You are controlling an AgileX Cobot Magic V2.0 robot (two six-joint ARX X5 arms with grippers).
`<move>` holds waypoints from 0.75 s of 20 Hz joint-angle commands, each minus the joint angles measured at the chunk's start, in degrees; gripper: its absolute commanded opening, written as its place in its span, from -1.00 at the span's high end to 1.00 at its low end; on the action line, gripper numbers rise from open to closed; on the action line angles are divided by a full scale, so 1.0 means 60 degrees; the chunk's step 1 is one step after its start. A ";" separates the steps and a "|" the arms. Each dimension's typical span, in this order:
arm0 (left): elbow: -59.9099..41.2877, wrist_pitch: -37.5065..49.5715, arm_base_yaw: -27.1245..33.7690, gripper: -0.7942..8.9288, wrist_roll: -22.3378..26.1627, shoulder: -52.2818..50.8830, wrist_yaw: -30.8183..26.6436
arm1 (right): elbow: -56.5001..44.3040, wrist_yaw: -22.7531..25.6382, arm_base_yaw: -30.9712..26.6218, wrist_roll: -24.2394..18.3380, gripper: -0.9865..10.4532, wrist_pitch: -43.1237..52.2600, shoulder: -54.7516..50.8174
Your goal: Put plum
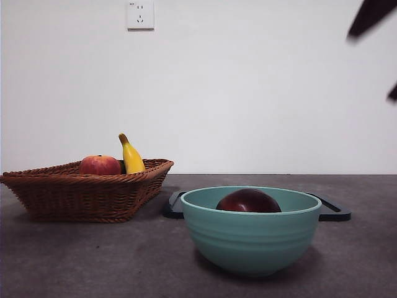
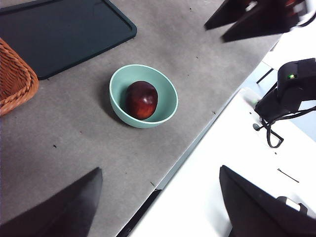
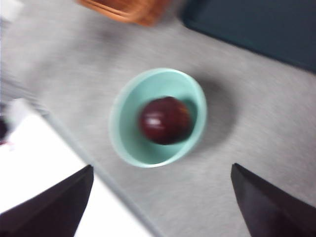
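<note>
The dark maroon plum (image 1: 249,201) lies inside a teal bowl (image 1: 251,239) on the grey table, near the front. It also shows in the left wrist view (image 2: 141,99) and in the blurred right wrist view (image 3: 164,120), resting in the bowl (image 2: 168,106) (image 3: 123,133). My left gripper (image 2: 159,170) is open and empty, high above the table's front edge, apart from the bowl. My right gripper (image 3: 162,167) is open and empty, high above the table, to the right of the bowl. The front view shows only a black arm tip (image 1: 371,15) at the top right corner.
A wicker basket (image 1: 87,192) at the left holds a red apple-like fruit (image 1: 100,165) and a yellow banana (image 1: 131,157). A dark flat tray (image 1: 332,211) lies behind the bowl and shows in the left wrist view (image 2: 59,34). The other arm's gripper (image 2: 256,17) hangs above the table.
</note>
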 commanded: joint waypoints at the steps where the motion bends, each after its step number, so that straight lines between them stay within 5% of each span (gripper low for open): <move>1: 0.0102 0.0117 -0.0044 0.07 0.0022 0.0051 0.0058 | -0.0244 0.0535 0.0382 0.0703 0.09 0.0754 0.0528; 8: 0.0102 0.0233 -0.0044 0.07 0.0029 0.0051 0.0058 | -0.0280 0.2080 0.1668 0.0911 0.20 0.2182 0.2754; 15: 0.0102 0.0233 -0.0044 0.07 0.0025 0.0051 0.0058 | -0.0280 0.2688 0.2299 0.1202 0.41 0.3391 0.4244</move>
